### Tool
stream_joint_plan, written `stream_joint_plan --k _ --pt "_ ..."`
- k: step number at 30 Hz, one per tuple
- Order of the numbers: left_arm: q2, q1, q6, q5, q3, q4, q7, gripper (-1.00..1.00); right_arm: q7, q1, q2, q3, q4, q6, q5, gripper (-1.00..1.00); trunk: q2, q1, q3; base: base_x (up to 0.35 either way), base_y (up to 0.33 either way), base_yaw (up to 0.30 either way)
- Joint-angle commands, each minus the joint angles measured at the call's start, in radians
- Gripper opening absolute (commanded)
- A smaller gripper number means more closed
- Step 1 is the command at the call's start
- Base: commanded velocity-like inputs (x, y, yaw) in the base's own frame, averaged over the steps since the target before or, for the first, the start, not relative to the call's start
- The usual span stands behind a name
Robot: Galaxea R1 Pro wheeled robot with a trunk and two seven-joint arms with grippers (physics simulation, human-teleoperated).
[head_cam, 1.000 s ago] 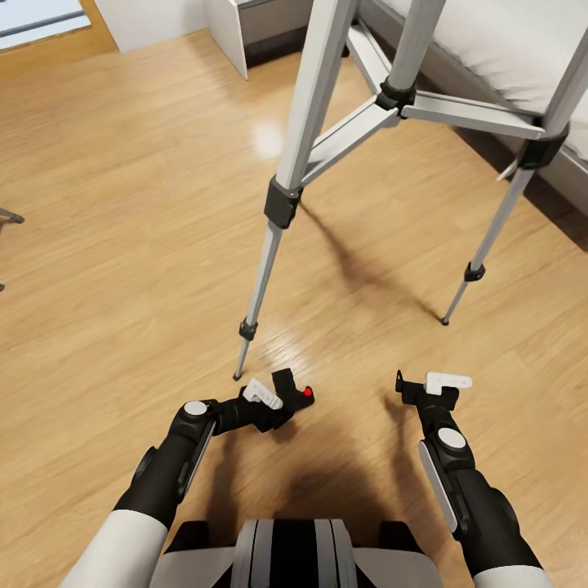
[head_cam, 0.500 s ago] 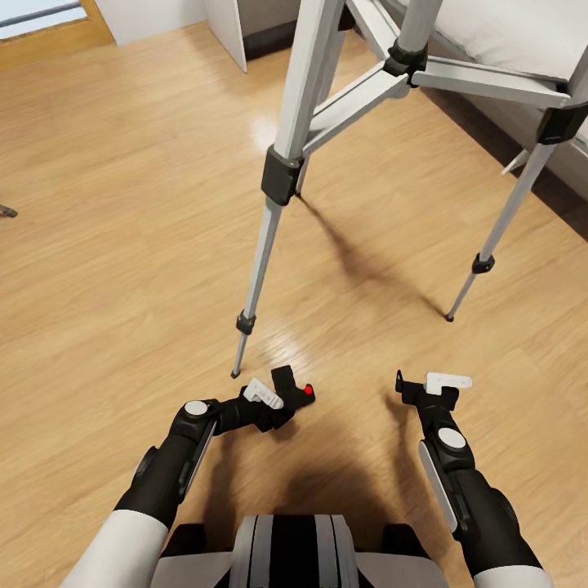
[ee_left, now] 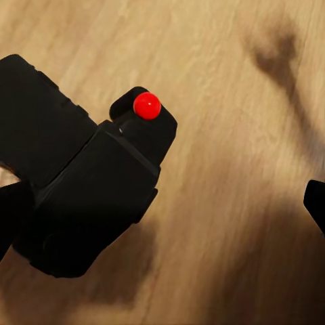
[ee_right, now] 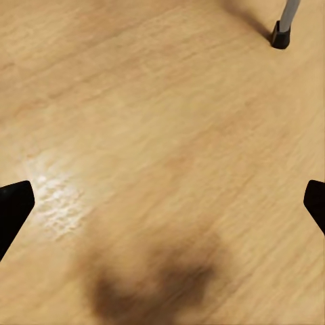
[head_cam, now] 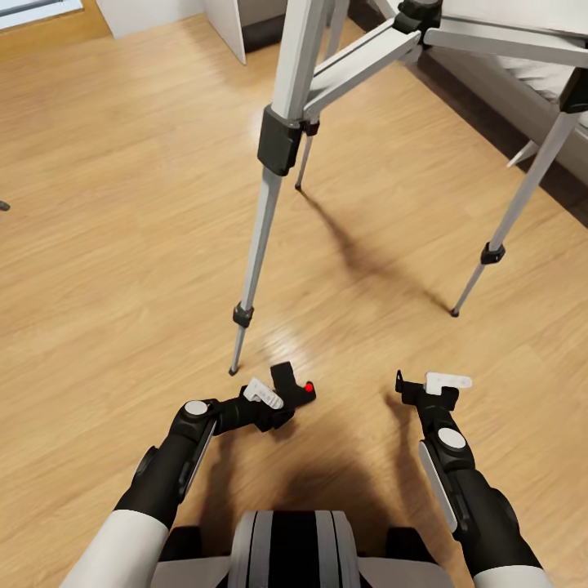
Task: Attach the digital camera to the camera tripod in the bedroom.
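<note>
Over the wood floor [head_cam: 114, 245], left fingers [head_cam: 263, 394] pinch the black, red-buttoned digital camera [head_cam: 287, 390]; right fingers [head_cam: 447, 380] spread.

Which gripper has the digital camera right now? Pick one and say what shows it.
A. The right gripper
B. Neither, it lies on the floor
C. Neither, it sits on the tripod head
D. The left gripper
D. In the head view the left gripper is closed on the digital camera, red button up, held above the wood floor; the right gripper is open with nothing in it.
</note>
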Motion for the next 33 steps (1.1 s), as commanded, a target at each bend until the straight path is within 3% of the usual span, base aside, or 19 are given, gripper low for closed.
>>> stream_joint_plan --k 1,7,33 --pt "-0.001 0.0 0.006 -0.005 0.001 -0.002 -0.005 1.0 -0.004 0.0 0.0 0.001 -0.001 0.007 0.001 1.0 -0.007 0.004 -0.004 0.0 0.0 0.0" --pt "0.002 0.0 0.006 -0.007 0.003 -0.005 -0.006 1.0 -0.004 0.0 0.001 0.002 -0.001 0.006 0.001 1.0 -0.049 0.027 -0.023 0.0 0.0 0.0" --pt "0.004 0.0 0.022 -0.01 0.005 -0.066 -0.01 1.0 -0.004 0.0 0.001 0.001 -0.003 0.006 0.001 1.0 -0.049 0.027 -0.023 0.0 0.0 0.0"
